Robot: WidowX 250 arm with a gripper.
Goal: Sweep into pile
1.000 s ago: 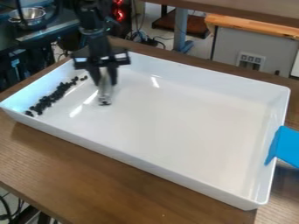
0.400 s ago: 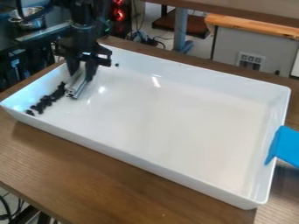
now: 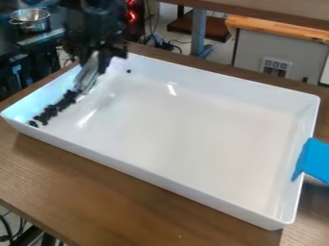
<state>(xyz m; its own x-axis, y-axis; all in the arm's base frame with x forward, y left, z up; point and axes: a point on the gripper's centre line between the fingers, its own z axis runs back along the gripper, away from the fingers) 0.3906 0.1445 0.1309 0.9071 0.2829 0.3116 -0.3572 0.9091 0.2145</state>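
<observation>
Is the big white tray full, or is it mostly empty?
Mostly empty: the tray has a row of little dark bits along one end, one stray bit, and lots of bare floor.

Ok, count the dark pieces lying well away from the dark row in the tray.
1: a dark piece by the far wall of the tray, image-right of the gripper. The gripper or metal tool may hide others.

Even, bright light covers the white tray. Glare streaks its floor toward the left, a small highlight sits on its far wall, and its left corner shines. The far left background is dim, with glints on a metal bowl and red lights glowing near it.
</observation>
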